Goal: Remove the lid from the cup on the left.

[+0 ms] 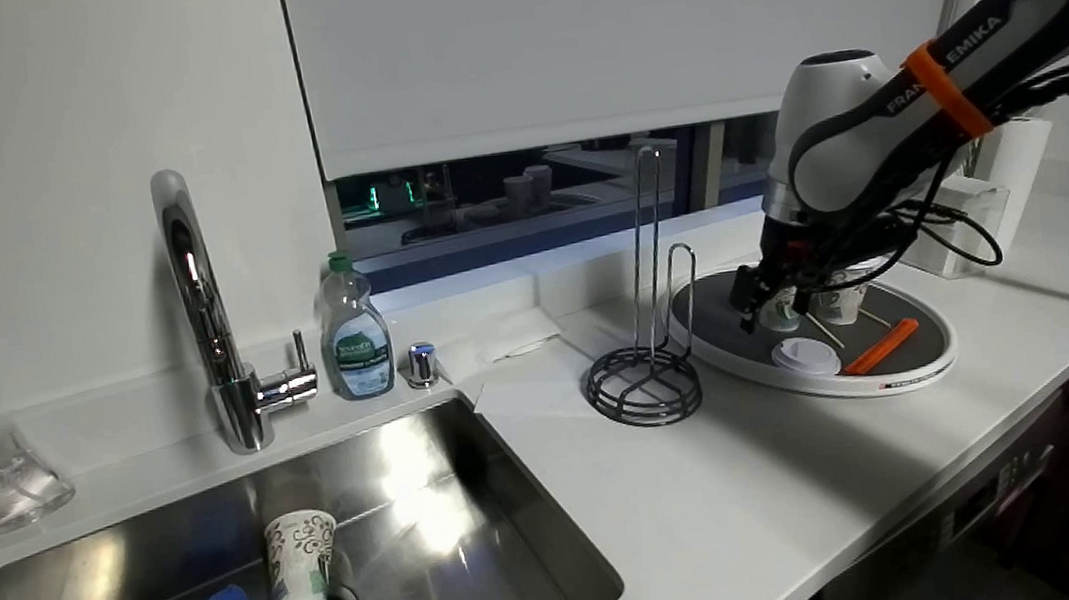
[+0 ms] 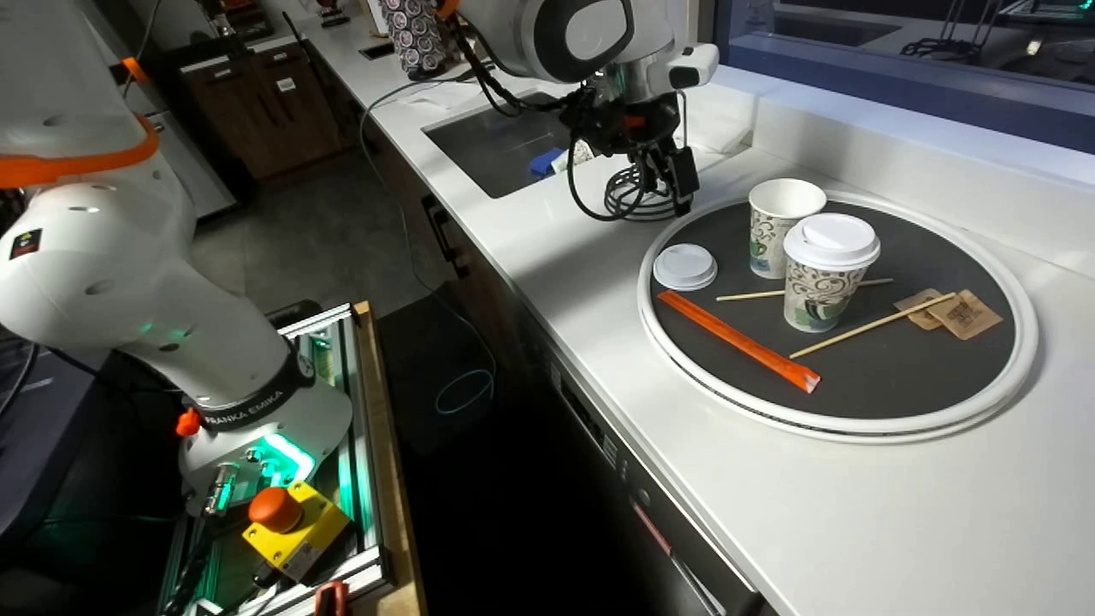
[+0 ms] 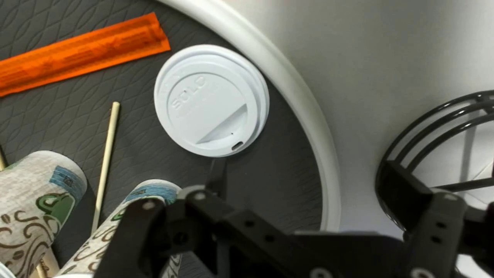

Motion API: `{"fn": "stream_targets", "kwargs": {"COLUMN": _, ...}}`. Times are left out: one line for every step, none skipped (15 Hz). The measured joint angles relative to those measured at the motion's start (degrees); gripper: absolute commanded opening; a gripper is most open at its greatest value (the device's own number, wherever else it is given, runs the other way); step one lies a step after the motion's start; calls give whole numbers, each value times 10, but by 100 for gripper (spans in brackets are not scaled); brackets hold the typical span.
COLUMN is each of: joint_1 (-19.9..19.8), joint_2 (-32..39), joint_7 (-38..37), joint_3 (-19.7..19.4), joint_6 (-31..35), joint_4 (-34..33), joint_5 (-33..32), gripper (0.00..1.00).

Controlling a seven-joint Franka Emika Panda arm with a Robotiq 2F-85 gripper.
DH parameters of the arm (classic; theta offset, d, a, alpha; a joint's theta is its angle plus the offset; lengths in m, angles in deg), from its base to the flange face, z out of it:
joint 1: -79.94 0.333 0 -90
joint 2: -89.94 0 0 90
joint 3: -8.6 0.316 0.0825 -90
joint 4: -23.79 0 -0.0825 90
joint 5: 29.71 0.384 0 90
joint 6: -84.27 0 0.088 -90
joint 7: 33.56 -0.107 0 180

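Note:
A flat round white lid [image 2: 684,267] lies on the round dark tray [image 2: 855,425] by its rim. It also shows in the wrist view [image 3: 210,100] and in an exterior view [image 1: 806,357]. A patterned paper cup [image 2: 770,233] stands upright and uncovered on the tray. It also shows in the wrist view [image 3: 127,216], partly hidden by the gripper. My gripper [image 2: 667,186] is open and empty, above the tray's edge on the sink side, apart from the lid and cup. Its spread fingers show in the wrist view [image 3: 312,181], with tray rim and counter between them.
A twin cup [image 2: 821,295] wearing a white lid [image 2: 831,239] stands beside the uncovered cup. An orange packet [image 2: 740,340], wooden sticks [image 2: 873,325] and brown packets [image 2: 965,315] lie on the tray. A black wire holder [image 1: 645,383] stands between tray and sink [image 1: 441,542].

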Motion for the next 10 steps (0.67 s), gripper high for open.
{"fn": "stream_targets", "kwargs": {"joint_1": 0, "joint_2": 0, "joint_7": 2, "joint_3": 1, "joint_6": 4, "joint_4": 0, "joint_5": 0, "gripper": 100}}
{"fn": "stream_targets", "kwargs": {"joint_1": 0, "joint_2": 0, "joint_7": 8, "joint_3": 2, "joint_6": 9, "joint_4": 0, "joint_5": 0, "gripper": 100}}
{"fn": "stream_targets", "kwargs": {"joint_1": 0, "joint_2": 2, "joint_7": 16, "joint_3": 4, "joint_6": 12, "joint_4": -1, "joint_5": -3, "gripper": 100}}
{"fn": "stream_targets", "kwargs": {"joint_1": 1, "joint_2": 6, "joint_7": 21, "joint_3": 5, "joint_6": 13, "joint_4": -2, "joint_5": -12, "gripper": 100}}
{"fn": "stream_targets", "kwargs": {"joint_1": 2, "joint_2": 11, "joint_7": 24, "joint_3": 5, "joint_6": 16, "joint_4": -3, "joint_5": -23, "gripper": 100}}
{"fn": "stream_targets", "kwargs": {"joint_1": 3, "joint_2": 18, "joint_7": 25, "joint_3": 5, "joint_6": 19, "joint_4": -3, "joint_5": -32, "gripper": 100}}
{"fn": "stream_targets", "kwargs": {"joint_1": 3, "joint_2": 24, "joint_7": 25, "joint_3": 5, "joint_6": 25, "joint_4": -3, "joint_5": -39, "gripper": 100}}
{"fn": "stream_targets", "kwargs": {"joint_1": 3, "joint_2": 29, "joint_7": 25, "joint_3": 5, "joint_6": 31, "joint_4": -3, "joint_5": -41, "gripper": 100}}
{"fn": "stream_targets", "kwargs": {"joint_1": 3, "joint_2": 32, "joint_7": 25, "joint_3": 5, "joint_6": 32, "joint_4": -4, "joint_5": -42, "gripper": 100}}
{"fn": "stream_targets", "kwargs": {"joint_1": 3, "joint_2": 33, "joint_7": 25, "joint_3": 5, "joint_6": 32, "joint_4": -4, "joint_5": -42, "gripper": 100}}
